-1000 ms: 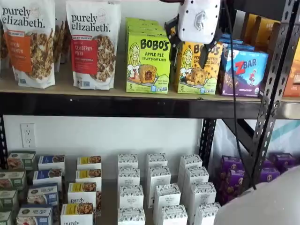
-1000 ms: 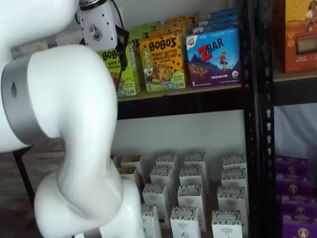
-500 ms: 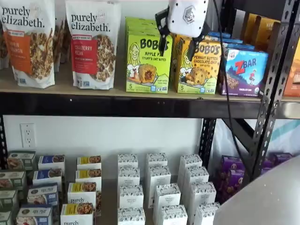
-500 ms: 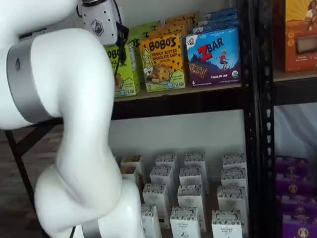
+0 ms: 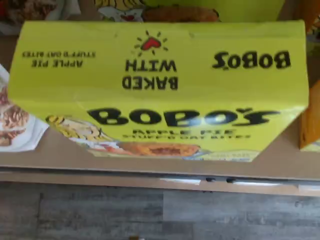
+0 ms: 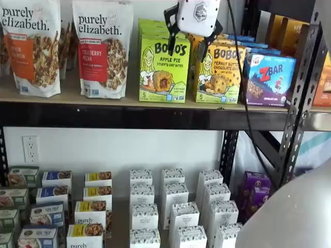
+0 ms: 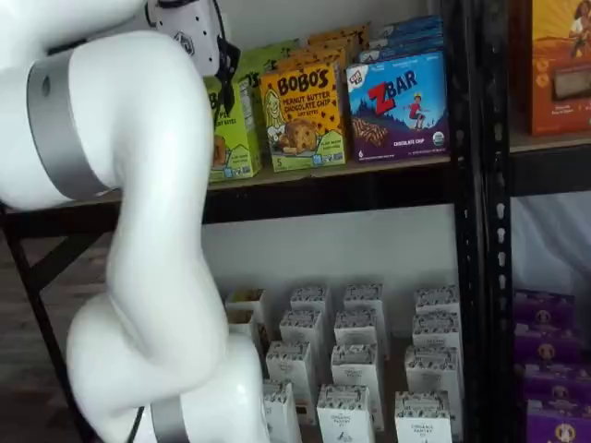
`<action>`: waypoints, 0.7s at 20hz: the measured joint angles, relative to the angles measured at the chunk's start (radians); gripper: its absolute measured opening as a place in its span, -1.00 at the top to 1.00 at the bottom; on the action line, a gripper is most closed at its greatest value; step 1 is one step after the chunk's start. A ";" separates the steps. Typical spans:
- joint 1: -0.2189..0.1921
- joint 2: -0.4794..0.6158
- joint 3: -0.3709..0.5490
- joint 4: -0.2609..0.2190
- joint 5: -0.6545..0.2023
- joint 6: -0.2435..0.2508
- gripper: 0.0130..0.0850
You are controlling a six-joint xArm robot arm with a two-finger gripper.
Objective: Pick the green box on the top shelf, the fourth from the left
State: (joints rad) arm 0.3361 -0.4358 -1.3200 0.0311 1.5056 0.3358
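Observation:
The green box (image 6: 163,70) is a lime Bobo's Apple Pie carton standing upright on the top shelf (image 6: 67,96), with more green cartons behind it. My gripper (image 6: 187,42) hangs in front of its upper right corner, open, with a plain gap between the two black fingers and nothing in them. In a shelf view my white arm hides much of the green box (image 7: 233,129); the gripper (image 7: 223,78) shows only one dark finger there. The wrist view looks down on the green box's lid (image 5: 160,75) and the shelf board's front edge (image 5: 150,165).
Right of the green box stand a yellow-orange Bobo's carton (image 6: 220,75) and a blue Zbar box (image 6: 269,77). Granola bags (image 6: 103,49) stand to its left. A black perforated upright (image 6: 302,88) rises at the right. White boxes (image 6: 176,212) fill the lower level.
The gripper has moved left and slightly up, from in front of the yellow-orange carton to the green box's upper right corner. It has stayed open.

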 joint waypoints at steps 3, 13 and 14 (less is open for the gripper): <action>0.001 0.019 -0.018 -0.007 -0.005 0.001 -1.00; 0.003 0.059 -0.059 -0.018 -0.009 0.002 -1.00; 0.002 0.062 -0.061 -0.018 -0.010 0.002 -1.00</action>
State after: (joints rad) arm 0.3383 -0.3741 -1.3811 0.0130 1.4960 0.3377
